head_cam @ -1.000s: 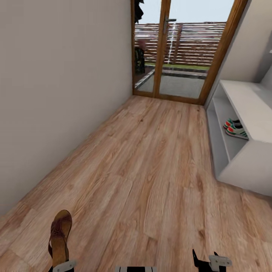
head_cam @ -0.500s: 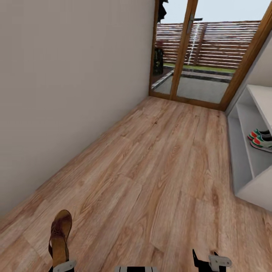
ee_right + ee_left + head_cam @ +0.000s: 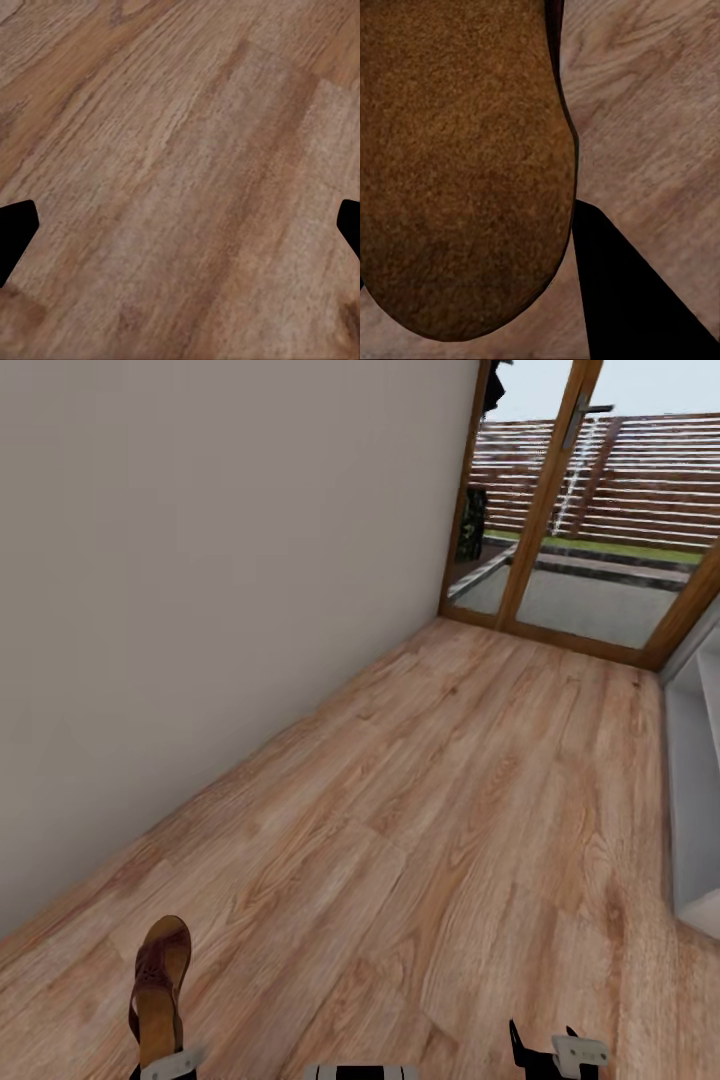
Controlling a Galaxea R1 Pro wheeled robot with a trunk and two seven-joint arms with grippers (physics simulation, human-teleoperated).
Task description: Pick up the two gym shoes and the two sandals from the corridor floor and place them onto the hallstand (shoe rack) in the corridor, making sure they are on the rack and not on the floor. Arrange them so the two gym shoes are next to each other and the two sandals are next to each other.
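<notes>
- One brown sandal [image 3: 160, 985] is held clamped in the left hand [image 3: 165, 1060], near left, raised above the corridor floor [image 3: 450, 840].
- Right hand [image 3: 180, 225] fingers are spread apart over bare planks.
- Hallstand [image 3: 695, 790] edge is seen far right.

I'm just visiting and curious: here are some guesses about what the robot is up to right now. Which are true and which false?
1. The left gripper carries a brown sandal. True.
2. The right gripper holds a sneaker. False: it is open, with bare corridor floor between its fingers.
3. The door at the far end is solid wood. False: the glass door shows a fence and grass outside.
4. A light-grey hallstand shows at the right edge of the head view. True.
5. The floor is grey tile. False: it is light brown wood-grain planks.
</notes>
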